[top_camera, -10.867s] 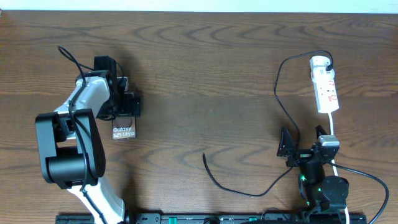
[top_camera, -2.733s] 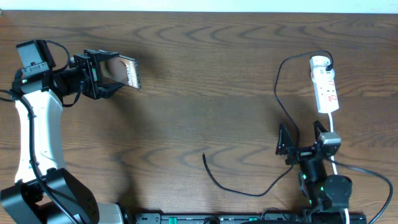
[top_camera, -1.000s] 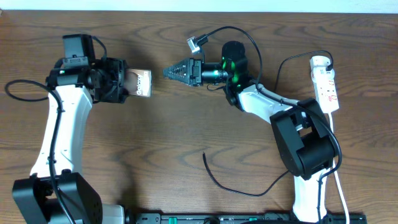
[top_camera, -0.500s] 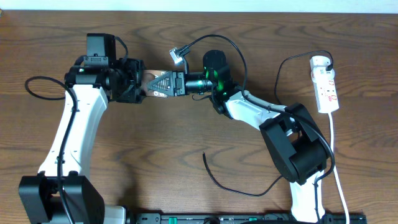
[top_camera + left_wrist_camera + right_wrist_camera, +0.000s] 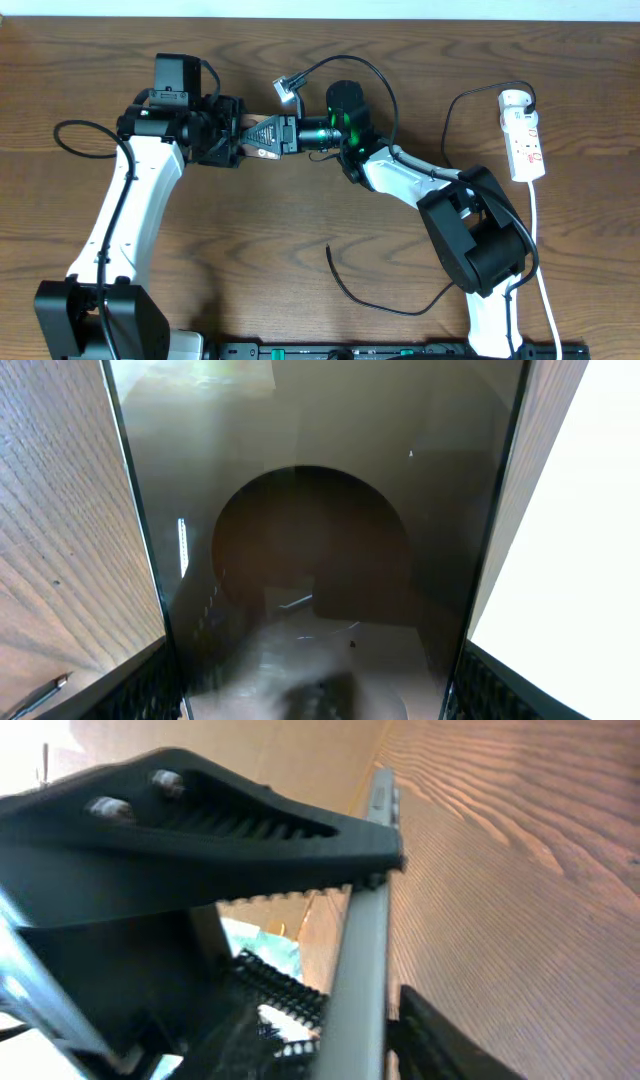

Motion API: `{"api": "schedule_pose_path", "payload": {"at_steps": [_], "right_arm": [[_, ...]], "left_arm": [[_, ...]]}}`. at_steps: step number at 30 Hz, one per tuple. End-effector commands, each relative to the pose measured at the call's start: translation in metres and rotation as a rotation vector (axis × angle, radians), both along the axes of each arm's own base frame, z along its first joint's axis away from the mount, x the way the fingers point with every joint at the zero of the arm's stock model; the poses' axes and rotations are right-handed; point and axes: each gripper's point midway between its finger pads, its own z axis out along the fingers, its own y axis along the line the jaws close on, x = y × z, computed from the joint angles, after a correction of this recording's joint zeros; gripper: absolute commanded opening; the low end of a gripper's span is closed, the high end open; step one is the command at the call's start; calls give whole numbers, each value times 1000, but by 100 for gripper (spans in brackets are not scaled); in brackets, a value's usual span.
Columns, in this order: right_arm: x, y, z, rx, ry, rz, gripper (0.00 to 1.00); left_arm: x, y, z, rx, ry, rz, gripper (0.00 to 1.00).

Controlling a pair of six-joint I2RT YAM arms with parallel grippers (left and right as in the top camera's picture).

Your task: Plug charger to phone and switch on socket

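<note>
We are gripping the glossy dark-brown rectangular phone (image 5: 320,510) with our left gripper.
Our left gripper (image 5: 222,136) is clamping it and our right gripper (image 5: 263,135) is still closing on it.

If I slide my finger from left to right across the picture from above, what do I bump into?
left gripper → phone → right gripper → socket
</note>
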Motion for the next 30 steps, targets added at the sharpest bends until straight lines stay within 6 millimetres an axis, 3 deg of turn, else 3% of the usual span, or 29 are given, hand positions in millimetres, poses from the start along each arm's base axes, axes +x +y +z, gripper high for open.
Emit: {"api": "schedule_pose_path", "payload": {"at_steps": [1,5,9,13,14,15,18,20,26,30], "right_arm": [[4,1,-2,-15,-7,-13,27],[4,1,-5,-24,6,-17,9],[6,0,-5,-26,5,-27,1],[7,0,-5,-26,3,-34,1],[7,0,-5,-26,3,-35,1],[8,0,-5,-26,2,-38,1],[12,-3,-3,-20,-6,-46,1],[18,-9,-3,-20,-5,-60,1],[45,-34,-2,-18,-12,-135,1],[70,-58,-3,-23,-14,-214,1]], "left_arm": [[5,-2,17,0,-48,-1,7],[5,-2,17,1,-50,-4,7],[5,-2,17,5,-51,-9,7],[5,-2,17,7,-53,-12,8],[5,-2,17,8,-53,-14,17],[5,-1,16,14,-56,-18,34],[5,1,16,38,-64,-33,73],[3,1,15,46,-61,-50,86],[2,-6,19,16,-85,-119,90],[11,-11,32,-21,-193,-240,90]]}}
